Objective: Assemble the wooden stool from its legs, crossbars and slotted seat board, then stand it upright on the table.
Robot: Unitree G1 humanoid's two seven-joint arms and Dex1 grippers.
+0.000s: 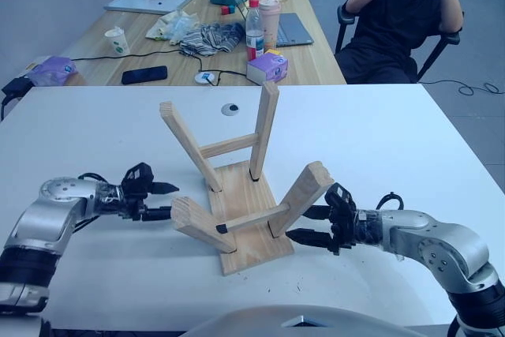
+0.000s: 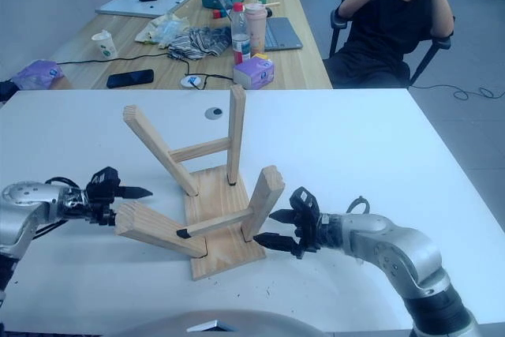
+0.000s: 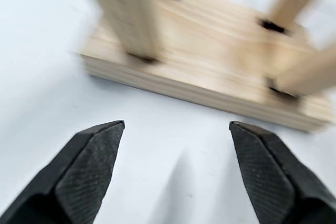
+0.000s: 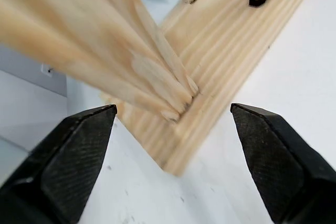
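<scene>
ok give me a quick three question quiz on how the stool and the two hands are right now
1. True or false: the wooden stool is standing the right way up on the table.
2. How many legs are set into the seat board? A two, B three, C four.
3. Fill in: the left hand and the right hand, one on either side of the stool, both have their fingers ____.

Key: 1 false, it lies upside down with the seat board flat on the table; 2 C; 3 open.
</scene>
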